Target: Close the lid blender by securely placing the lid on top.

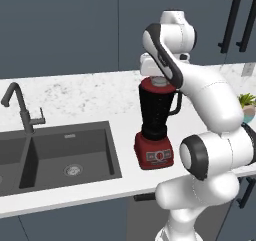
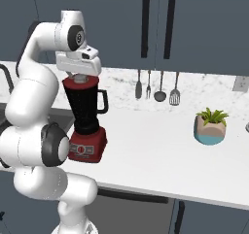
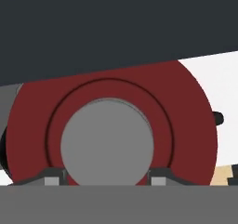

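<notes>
- Blender (image 1: 156, 125): red base and black jar, standing on the white desk (image 2: 160, 145) just right of the sink (image 1: 65, 155), nearer the desk's front edge than the wall.
- Lid (image 3: 111, 125): red disc with grey knob (image 3: 107, 141), sitting at the jar's mouth; in the right base view it reads as a red band on the rim (image 2: 79, 81).
- Tool (image 3: 107, 177): I have it directly above the jar, pointing straight down, its fingertips (image 3: 55, 176) pressed to either side of the grey knob, so I read it as clamped on the lid by that knob.
- Step in hand: seating the lid. I judge placement nearly done.
- Next move: likely a short downward press to confirm the seat, then parting the jaws and lifting straight up, without dragging the lid.
- Hard to make out: whether the lid is flush all round the rim; only the near side of the joint shows in both base views.
- Cut off: the fingertips' lower parts, at the hand view's bottom.
</notes>
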You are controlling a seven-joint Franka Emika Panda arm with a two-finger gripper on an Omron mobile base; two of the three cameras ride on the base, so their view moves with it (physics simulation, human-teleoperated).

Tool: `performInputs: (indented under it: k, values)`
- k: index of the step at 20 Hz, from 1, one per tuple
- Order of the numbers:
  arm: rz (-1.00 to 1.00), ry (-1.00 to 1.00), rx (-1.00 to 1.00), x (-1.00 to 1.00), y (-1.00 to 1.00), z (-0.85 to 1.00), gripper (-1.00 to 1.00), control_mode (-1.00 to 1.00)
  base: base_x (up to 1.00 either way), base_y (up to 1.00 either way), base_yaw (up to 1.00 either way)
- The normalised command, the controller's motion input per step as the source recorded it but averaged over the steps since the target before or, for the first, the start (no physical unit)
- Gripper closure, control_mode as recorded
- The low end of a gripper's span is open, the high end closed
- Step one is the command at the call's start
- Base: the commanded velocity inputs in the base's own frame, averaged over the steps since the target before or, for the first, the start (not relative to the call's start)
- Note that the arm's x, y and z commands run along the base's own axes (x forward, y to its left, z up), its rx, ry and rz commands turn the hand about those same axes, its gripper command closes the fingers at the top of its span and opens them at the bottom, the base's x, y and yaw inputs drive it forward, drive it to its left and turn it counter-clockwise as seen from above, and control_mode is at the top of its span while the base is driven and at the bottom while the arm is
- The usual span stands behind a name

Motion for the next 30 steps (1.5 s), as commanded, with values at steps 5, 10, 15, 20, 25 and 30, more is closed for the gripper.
performInputs:
  k: [5,10,15,20,25,30]
  values:
    - [0.00,-0.04,0.00,0.00,0.00,-0.09,-1.00,-1.00,0.00,0.00,0.00]
    - [0.00,-0.09,0.00,-0.05,0.00,0.03,-1.00,-1.00,0.00,0.00,0.00]
    - [0.00,-0.18,0.00,0.00,0.00,0.12,-1.00,-1.00,0.00,0.00,0.00]
    - [0.00,-0.21,0.00,-0.03,0.00,0.18,-1.00,-1.00,0.00,0.00,0.00]
    - [0.00,-0.47,0.04,-0.94,-0.43,0.00,-1.00,-1.00,0.00,0.00,0.00]
    - [0.00,-0.41,0.01,-1.00,-0.93,-0.66,-1.00,-1.00,0.00,0.00,0.00]
